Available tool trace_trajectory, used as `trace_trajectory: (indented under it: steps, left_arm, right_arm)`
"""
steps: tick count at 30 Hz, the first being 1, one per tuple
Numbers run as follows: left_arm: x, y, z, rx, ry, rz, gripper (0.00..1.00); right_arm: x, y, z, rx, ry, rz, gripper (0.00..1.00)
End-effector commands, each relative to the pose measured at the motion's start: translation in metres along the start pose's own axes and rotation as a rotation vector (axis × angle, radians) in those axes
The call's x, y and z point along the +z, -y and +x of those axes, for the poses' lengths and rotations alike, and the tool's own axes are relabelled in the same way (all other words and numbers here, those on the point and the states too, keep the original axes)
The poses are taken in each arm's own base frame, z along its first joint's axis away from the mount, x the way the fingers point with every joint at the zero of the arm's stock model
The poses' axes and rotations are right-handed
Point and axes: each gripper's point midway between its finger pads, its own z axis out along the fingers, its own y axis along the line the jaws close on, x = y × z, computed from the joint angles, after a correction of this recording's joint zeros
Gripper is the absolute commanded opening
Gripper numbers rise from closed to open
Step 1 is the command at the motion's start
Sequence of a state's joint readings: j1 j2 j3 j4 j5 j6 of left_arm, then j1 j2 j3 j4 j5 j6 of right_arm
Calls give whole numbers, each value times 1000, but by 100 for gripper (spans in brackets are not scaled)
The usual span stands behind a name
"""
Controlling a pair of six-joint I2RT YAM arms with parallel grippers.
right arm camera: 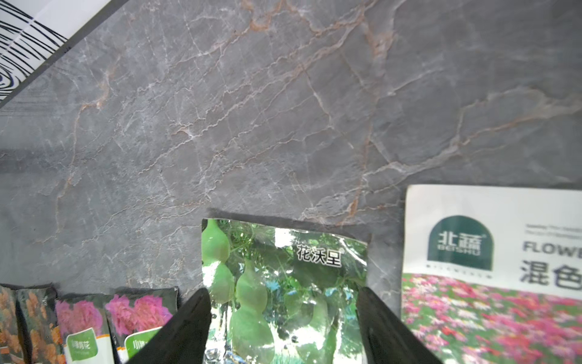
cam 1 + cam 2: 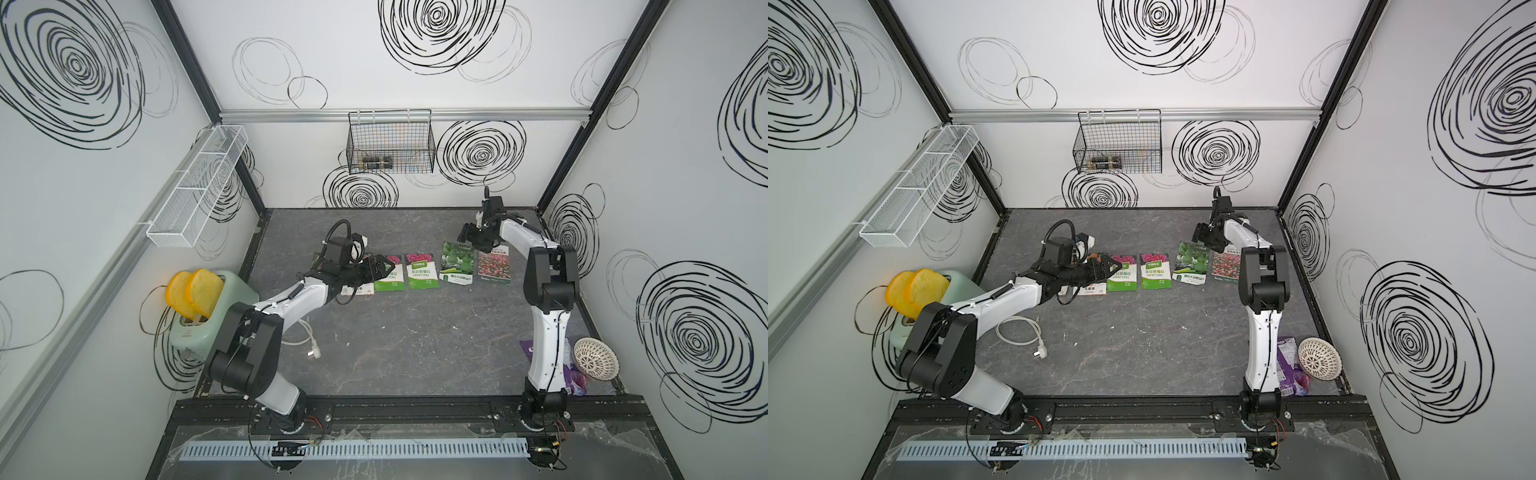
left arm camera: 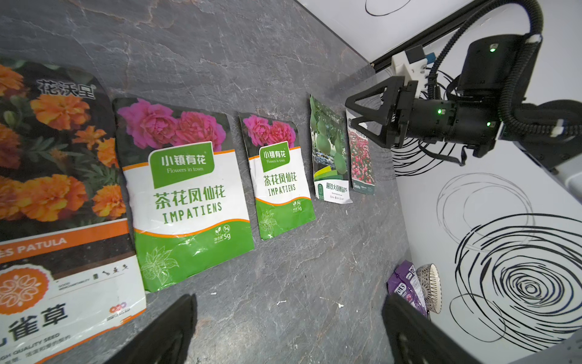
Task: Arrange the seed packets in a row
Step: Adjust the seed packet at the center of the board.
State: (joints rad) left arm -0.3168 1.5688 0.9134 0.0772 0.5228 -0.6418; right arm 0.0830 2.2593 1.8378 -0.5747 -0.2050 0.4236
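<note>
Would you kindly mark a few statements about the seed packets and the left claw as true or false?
1. The two flat green-and-white seed packets with pink flowers lie side by side. True.
2. The glossy green-gourd seed packet lies next to the red-pink flower-field seed packet. True.
3. The left claw is shut. False: its jaws stand open, holding nothing.
4. The crinkled purple snack pouch lies in the packets' row. False: it lies apart, beside the white perforated bowl.

Top pair: high above my base rail [image 2: 395, 409], both eyes looking down on the whole grey table [image 2: 415, 340], nearly identical.
Left wrist: low and close, sighting along the packet row [image 3: 280, 176] toward my right arm [image 3: 472, 123].
Right wrist: closest, over the green-fruit packet [image 1: 283, 283], same row.
</note>
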Motion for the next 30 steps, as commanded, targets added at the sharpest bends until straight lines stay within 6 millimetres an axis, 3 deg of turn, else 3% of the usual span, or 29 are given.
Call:
trace_trajectory:
  steps: [1, 18, 30]
  left_arm:
    - [0, 10, -18, 40, 35, 37, 96]
    - [7, 7, -18, 32, 25, 37, 96]
    - [11, 6, -22, 24, 27, 38, 96]
  right_arm:
    - [5, 11, 2, -9, -18, 44, 75]
    - [23, 25, 1, -18, -49, 63, 75]
    - [30, 9, -1, -43, -66, 38, 76]
